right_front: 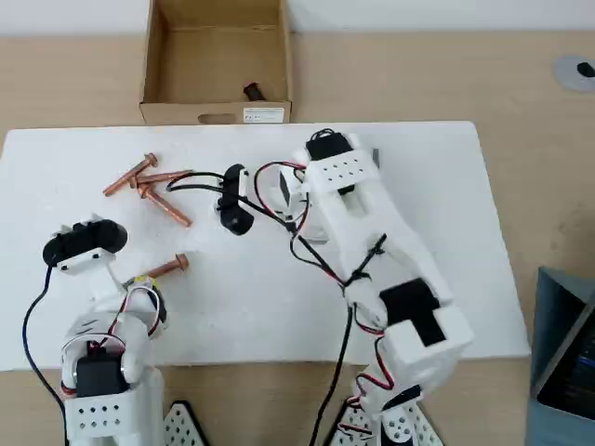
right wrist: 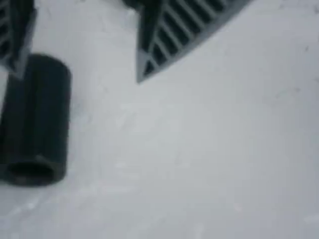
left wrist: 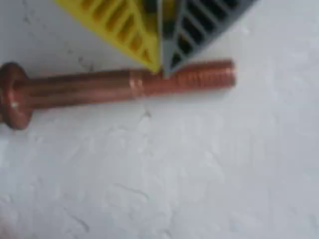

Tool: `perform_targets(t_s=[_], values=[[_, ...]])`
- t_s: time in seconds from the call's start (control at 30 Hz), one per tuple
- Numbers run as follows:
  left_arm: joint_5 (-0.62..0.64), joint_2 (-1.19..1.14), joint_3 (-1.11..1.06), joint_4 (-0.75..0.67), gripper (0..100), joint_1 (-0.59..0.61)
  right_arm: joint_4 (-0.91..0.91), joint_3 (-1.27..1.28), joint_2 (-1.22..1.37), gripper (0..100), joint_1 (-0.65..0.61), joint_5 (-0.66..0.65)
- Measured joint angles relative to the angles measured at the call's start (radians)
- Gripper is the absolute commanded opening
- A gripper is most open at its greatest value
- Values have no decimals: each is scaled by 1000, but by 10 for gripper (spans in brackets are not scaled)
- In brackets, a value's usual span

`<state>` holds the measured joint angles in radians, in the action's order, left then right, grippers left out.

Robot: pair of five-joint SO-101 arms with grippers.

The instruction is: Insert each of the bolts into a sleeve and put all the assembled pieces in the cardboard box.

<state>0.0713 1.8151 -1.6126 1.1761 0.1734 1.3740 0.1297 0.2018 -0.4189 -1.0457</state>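
Observation:
A copper bolt [left wrist: 114,87] lies flat on the white mat, and my left gripper [left wrist: 160,69] is shut, its yellow and grey tips pressed together against the bolt's shank. From above, this bolt [right_front: 167,268] lies just beyond the left gripper [right_front: 145,282]. My right gripper [right wrist: 79,67] is open over the mat. A black sleeve [right wrist: 35,119] lies on its side by one finger, not gripped. In the high view the right gripper [right_front: 232,200] sits mid-mat. Several loose bolts [right_front: 149,181] lie to its left. The cardboard box [right_front: 216,113] holds one dark assembled piece [right_front: 253,92].
The white mat [right_front: 437,279] covers the table's middle. The box stands past the mat's far edge. Black and red cables [right_front: 200,181] trail from the right arm toward the loose bolts. A dark grey object [right_front: 562,353] stands at the right edge.

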Motion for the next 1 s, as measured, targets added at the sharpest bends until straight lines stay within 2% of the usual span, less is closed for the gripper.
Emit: perform_targets(t_s=[0.57,0.77,1.0], values=[[0,0,0,0,2,0,-37,-86,166,169,-2,0],[0,0,0,0,2,0,-46,-117,204,81,3,0],[0,0,0,0,2,0,-49,-130,224,48,5,0]])
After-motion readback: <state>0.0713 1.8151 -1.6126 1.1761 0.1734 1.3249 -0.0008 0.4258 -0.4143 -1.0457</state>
